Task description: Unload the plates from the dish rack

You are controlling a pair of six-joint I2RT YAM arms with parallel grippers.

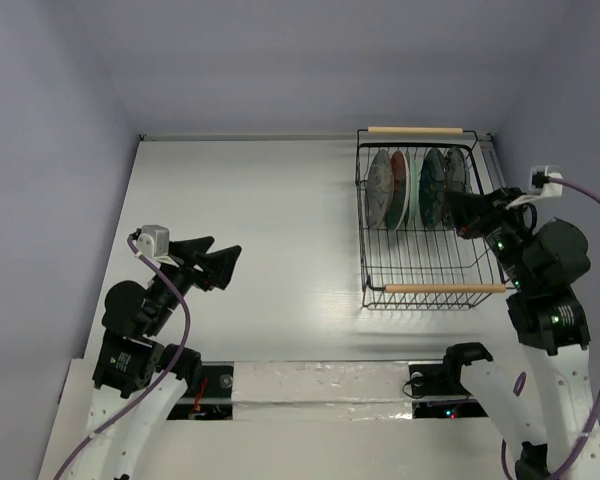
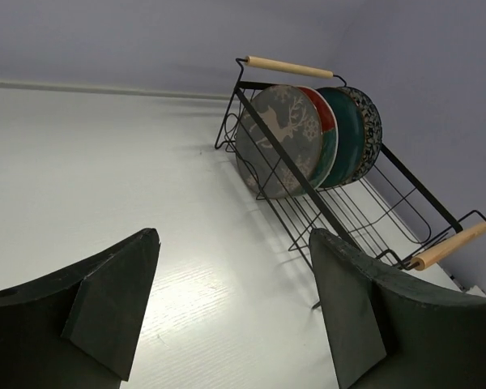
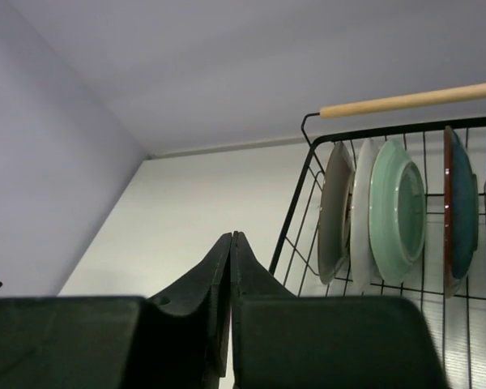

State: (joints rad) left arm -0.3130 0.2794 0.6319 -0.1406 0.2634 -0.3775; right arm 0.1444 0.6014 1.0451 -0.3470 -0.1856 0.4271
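Note:
The black wire dish rack [image 1: 364,232] with wooden rod handles stands at the right of the table. Several plates stand upright in its far half: grey-brown deer plate [image 1: 382,187], a red-rimmed plate [image 1: 401,185], teal plate [image 1: 433,185], dark patterned plate [image 1: 456,172]. The left wrist view shows the deer plate [image 2: 279,142] frontmost in the rack [image 2: 352,212]. The right wrist view shows a mint plate [image 3: 397,211] among them. My right gripper [image 1: 452,213] is shut and empty, over the rack just near of the plates; its tips [image 3: 231,239] touch. My left gripper [image 1: 227,246] is open and empty, far left of the rack, its fingers [image 2: 113,300] wide apart.
White table [image 1: 260,200] with walls at the back and both sides. A taped strip [image 1: 320,382] runs along the near edge between the arm bases. The rack's near half holds nothing. A white camera box [image 1: 545,179] sits on my right wrist.

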